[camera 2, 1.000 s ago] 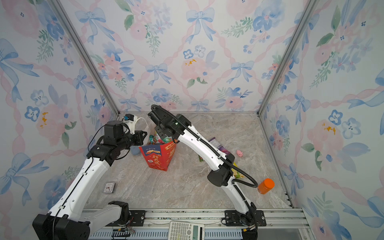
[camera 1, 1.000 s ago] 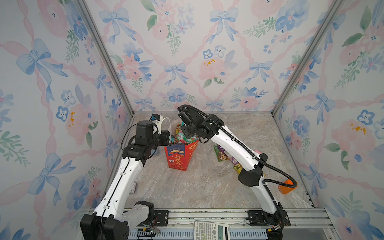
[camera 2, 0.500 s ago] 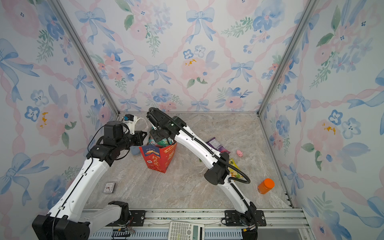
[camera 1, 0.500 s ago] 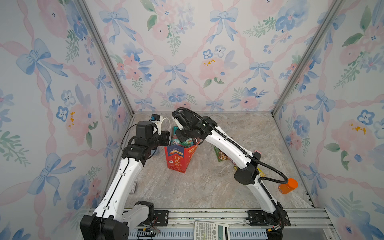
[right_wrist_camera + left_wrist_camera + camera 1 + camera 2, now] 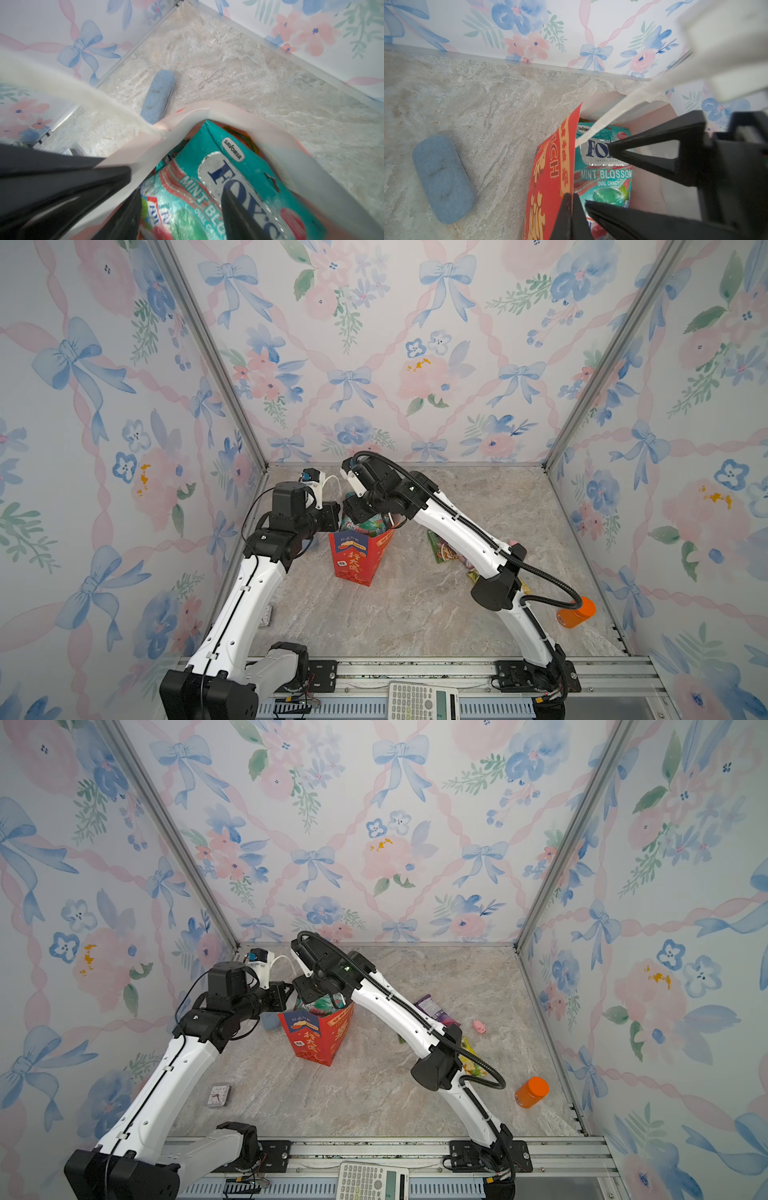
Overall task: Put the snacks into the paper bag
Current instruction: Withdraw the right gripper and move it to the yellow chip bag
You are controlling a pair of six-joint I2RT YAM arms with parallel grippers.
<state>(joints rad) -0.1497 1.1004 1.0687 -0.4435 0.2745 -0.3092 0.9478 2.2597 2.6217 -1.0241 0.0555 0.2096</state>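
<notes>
Packet [image 5: 604, 178], glossy teal, in paper bag [image 5: 550, 176], left gripper [image 5: 569, 207] clamping bag, right gripper [image 5: 176, 182] apart.

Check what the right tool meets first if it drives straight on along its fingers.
Likely the teal mint packet inside the paper bag: the open right tool points down into the bag mouth, straight at it. Gap unclear.
</notes>
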